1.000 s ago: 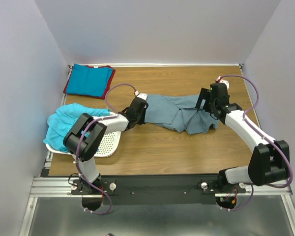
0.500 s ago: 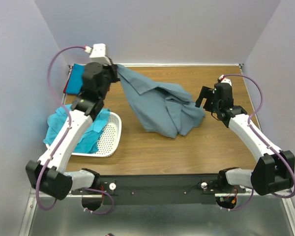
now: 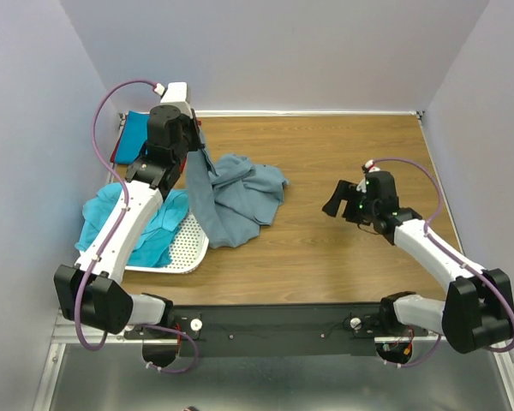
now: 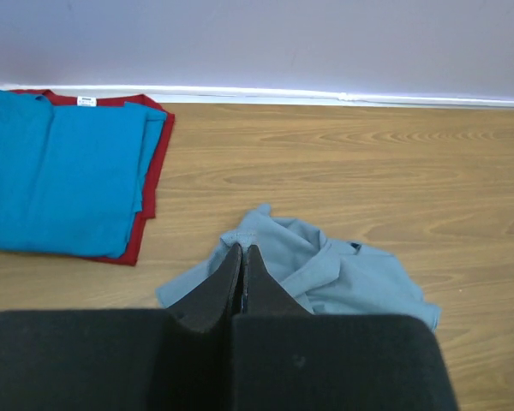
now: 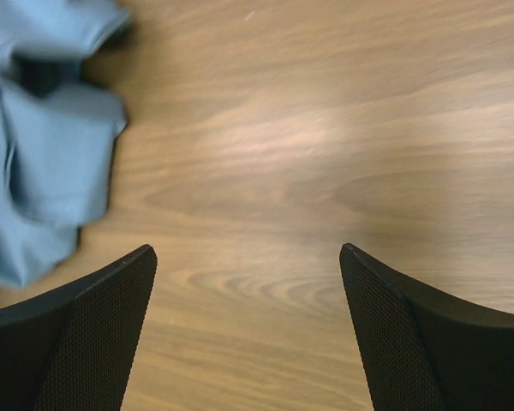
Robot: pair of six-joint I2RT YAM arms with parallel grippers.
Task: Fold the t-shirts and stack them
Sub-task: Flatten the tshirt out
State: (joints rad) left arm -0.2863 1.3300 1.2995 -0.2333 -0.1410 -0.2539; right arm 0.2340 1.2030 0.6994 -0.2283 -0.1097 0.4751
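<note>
The dusty grey-blue t-shirt (image 3: 236, 201) hangs from my left gripper (image 3: 194, 145), raised at the back left and shut on an edge of the cloth. Its lower part lies bunched on the table beside the basket. In the left wrist view the closed gripper (image 4: 242, 250) pinches the shirt (image 4: 343, 278). My right gripper (image 3: 338, 201) hovers open over bare wood, right of the shirt and apart from it. Its wrist view shows the spread gripper (image 5: 248, 257) empty, with the shirt (image 5: 34, 163) at the left. A folded bright blue shirt (image 4: 60, 180) lies on a red one (image 4: 154, 171).
A white perforated basket (image 3: 191, 248) at the near left holds a bright turquoise shirt (image 3: 120, 218). The folded blue and red stack (image 3: 130, 137) sits in the back left corner against the wall. Bare wood (image 3: 343, 154) lies between the arms.
My left arm has swung up and to the back left, dragging the grey-blue shirt leftward into a heap by the basket. My right gripper has moved nearer and left, away from the cloth.
</note>
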